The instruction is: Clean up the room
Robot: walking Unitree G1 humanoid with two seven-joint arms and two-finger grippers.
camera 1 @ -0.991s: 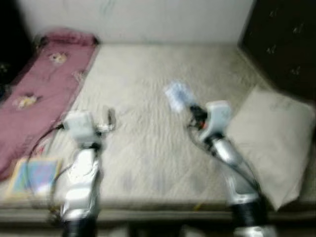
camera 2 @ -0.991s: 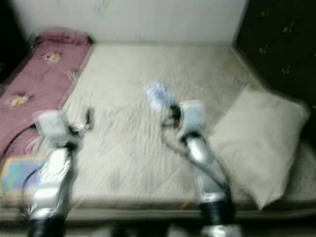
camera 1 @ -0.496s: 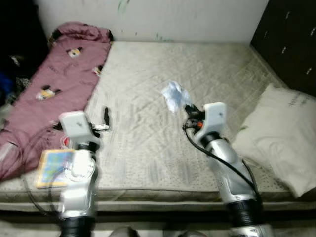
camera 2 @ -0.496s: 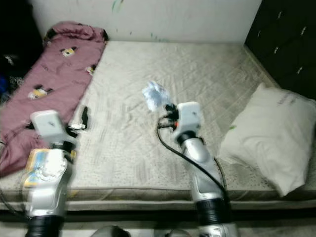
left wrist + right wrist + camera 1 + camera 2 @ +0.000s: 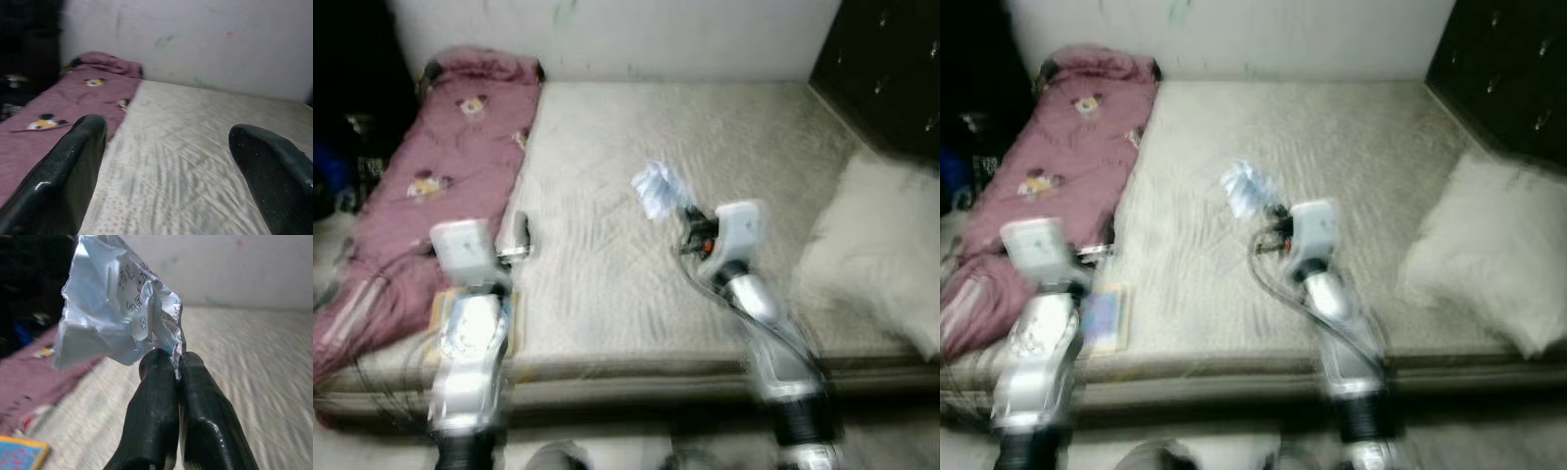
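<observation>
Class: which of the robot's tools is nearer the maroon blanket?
Left. The left tool hovers beside the maroon blanket; the right tool, pinching crumpled paper, is mid-mattress.

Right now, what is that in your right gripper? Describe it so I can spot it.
Look at the beige mattress, near its middle, where the right gripper is raised. Pinched between its fingers is a crumpled wrapper, pale blue-white with small print, unlike the flat colourful book at the mattress's left edge.
</observation>
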